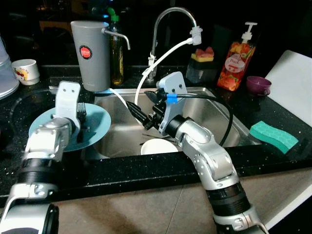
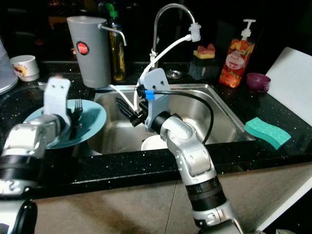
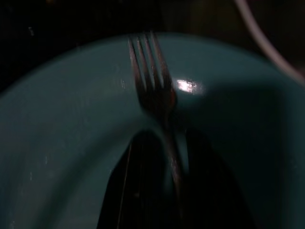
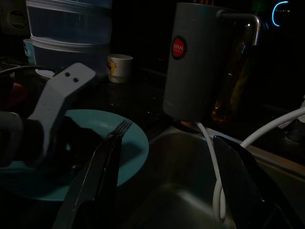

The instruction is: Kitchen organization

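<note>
Left eye view: dark speckled counter (image 1: 146,168) with a steel sink (image 1: 222,119) set in it. Left arm reaches forward over a teal plate (image 1: 100,119) that lies on the counter at the sink's left edge. Left gripper (image 1: 82,127) is low over the plate and pinches a fork (image 1: 81,113), tines pointing away from the robot. Right arm is bent at the elbow and angles inward over the basin, wrist turned toward the robot's left. Right gripper (image 1: 141,113) hangs above the basin with its fingers spread, nothing between them. A white bowl (image 1: 158,146) sits in the basin below the forearm. Behind the sink: grey dispenser (image 1: 91,53), faucet (image 1: 168,19) with a white hose (image 1: 146,73), soap bottle (image 1: 235,58). Purple cup (image 1: 257,85) and green sponge (image 1: 273,136) on the counter to the right.

Right eye view: same layout. White mug (image 2: 24,67) far left on the counter.

Left wrist view: fork handle runs down between the two dark fingers (image 3: 128,191), held over the plate's teal surface; tines blurred.

Right wrist view: very dim. Both fingers well apart, framing the basin; the plate, fork and left gripper lie beyond one finger, the hose by the other.
</note>
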You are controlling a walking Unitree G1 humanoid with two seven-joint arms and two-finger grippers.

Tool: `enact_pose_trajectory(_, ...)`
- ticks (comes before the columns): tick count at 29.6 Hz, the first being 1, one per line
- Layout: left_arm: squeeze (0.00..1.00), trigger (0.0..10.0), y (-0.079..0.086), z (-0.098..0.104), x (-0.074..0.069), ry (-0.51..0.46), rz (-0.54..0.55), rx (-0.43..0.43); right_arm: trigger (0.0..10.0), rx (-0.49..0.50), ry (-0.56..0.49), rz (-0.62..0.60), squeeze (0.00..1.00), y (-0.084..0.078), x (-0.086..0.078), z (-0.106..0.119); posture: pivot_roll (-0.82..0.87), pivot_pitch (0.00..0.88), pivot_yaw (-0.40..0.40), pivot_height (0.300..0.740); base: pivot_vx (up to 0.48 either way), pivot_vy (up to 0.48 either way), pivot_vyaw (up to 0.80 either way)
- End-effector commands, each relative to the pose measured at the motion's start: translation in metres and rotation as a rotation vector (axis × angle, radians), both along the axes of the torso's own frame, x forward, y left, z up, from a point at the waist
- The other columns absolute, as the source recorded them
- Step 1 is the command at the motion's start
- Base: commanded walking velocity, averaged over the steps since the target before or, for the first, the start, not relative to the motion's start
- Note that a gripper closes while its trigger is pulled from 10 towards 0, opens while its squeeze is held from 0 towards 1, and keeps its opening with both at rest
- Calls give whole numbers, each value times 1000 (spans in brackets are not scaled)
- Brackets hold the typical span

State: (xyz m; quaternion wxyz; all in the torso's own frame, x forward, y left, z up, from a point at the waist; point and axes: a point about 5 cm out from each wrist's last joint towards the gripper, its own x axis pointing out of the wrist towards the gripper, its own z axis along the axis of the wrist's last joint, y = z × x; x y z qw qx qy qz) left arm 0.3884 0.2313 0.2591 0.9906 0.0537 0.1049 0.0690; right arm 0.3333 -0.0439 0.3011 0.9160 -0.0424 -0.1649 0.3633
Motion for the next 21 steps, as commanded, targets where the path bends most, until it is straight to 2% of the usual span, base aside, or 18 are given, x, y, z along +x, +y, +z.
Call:
enact_pose_trajectory(1,0,10000,1,-7,3,25,22,8,10000,-9,-7,7,0,3,0,1,37,94,-82,740,0,0,0)
enact_pose_trajectory(7,0,10000,2,-17,11,54,33,-20,10000,-10,-7,5,0,1,1,1,33,88,-84,740,0,0,0)
enact_pose_trajectory(8,0,9686,4,-20,12,69,37,-25,10000,-10,-7,5,0,1,1,1,30,87,-80,740,0,0,0)
enact_pose_trajectory(9,0,2706,5,-25,12,87,40,-23,10000,-9,-8,5,0,1,1,2,30,87,-80,740,0,0,0)
enact_pose_trajectory(10,0,2706,5,-25,12,87,40,-23,10000,-9,-8,5,0,1,1,2,30,87,-80,740,0,0,0)
enact_pose_trajectory(11,0,0,8,-32,11,116,45,-18,10000,-6,-9,2,0,0,1,2,30,87,-80,740,0,0,0)
enact_pose_trajectory(17,0,0,14,-40,9,138,66,10,10000,-5,-6,-4,0,-1,2,1,32,94,-81,740,0,0,0)
enact_pose_trajectory(21,0,0,21,-35,10,99,99,53,10000,-5,-5,1,0,1,2,1,35,93,-86,740,0,0,0)
